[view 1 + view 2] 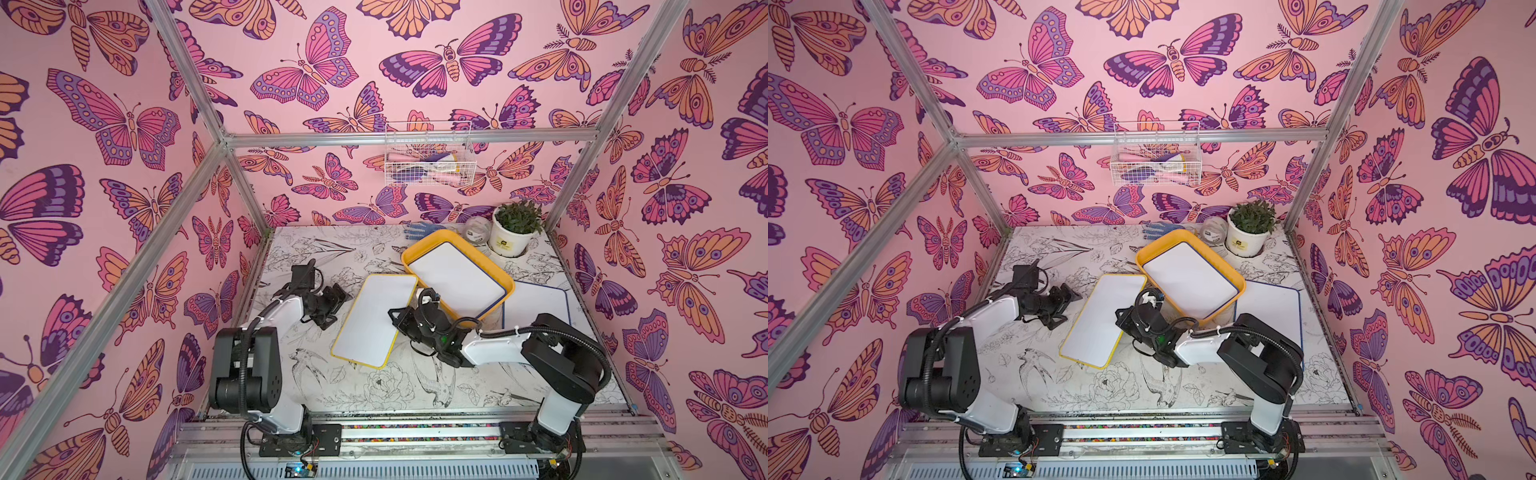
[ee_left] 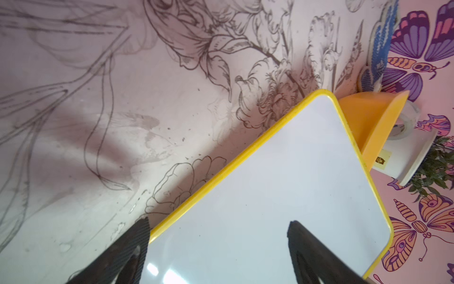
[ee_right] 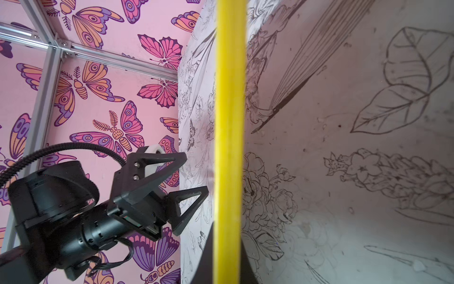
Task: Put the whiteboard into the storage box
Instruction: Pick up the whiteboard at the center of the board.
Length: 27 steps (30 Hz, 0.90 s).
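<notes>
Our left arm [image 1: 284,307] and right arm [image 1: 490,351]: white shells, black joints

We see ribbed black cable hoses [image 1: 496,333] with white ties [image 1: 516,330], a green wrist light [image 1: 444,338], and, lower left in the right wrist view, the left gripper's [image 3: 196,172] black triangular openwork fingers [image 3: 147,182], two silver screws [image 3: 136,171].

A flat white whiteboard with a yellow rim [image 1: 376,320] is held slanted above the middle of the table [image 1: 316,257] by our right gripper, one corner just beside the shallow yellow-orange plastic storage box [image 1: 422,245]. A white whiteboard with a blue rim [image 1: 457,278] is lying inside the box. Another blue-rimmed whiteboard [image 1: 536,303] is lying beside it, with the box covering one corner.
</notes>
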Available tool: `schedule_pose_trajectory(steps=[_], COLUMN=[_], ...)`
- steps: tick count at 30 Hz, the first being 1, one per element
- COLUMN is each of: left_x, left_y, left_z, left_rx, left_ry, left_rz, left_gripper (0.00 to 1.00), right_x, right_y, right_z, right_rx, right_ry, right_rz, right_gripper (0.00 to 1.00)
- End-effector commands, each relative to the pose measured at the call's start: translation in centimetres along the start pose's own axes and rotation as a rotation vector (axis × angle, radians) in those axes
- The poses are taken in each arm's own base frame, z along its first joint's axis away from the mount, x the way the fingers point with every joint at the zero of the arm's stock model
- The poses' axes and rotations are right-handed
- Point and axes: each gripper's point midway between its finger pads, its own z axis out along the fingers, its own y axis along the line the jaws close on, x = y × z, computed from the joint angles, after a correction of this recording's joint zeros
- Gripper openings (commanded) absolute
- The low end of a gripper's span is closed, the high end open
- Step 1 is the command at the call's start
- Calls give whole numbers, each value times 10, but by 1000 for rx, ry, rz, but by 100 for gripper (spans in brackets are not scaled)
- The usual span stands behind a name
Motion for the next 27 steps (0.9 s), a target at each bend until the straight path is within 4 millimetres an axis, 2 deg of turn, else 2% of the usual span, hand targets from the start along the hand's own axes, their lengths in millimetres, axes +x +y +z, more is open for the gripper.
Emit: schedule_pose_trajectory(steps=[1, 7, 10, 14, 20, 27], left_x=[-3, -6, -4, 5, 28, 67], left_y=[-6, -26, -35, -50, -59, -80], left_z=[-23, -63, -79, -97, -102, -83], left_rx=[-15, 21, 54, 111, 150, 238], left_ry=[-50, -161, -195, -220, -198, -129], left_rz=[31, 74, 92, 123, 119, 64], left_gripper=[90, 89, 86, 84, 82, 79], right_x=[-24, -43, -62, -89, -130, -162], right_y=[80, 119, 135, 144, 145, 140], right_z=[-15, -36, -55, -70, -92, -118], right_rx=[-188, -251, -272, -276, -287, -285], right_ry=[-75, -138, -221, -304, -458, -636], right_rz=[-30, -86, -117, -123, -91, -34], right_gripper=[0, 0, 0, 0, 0, 0])
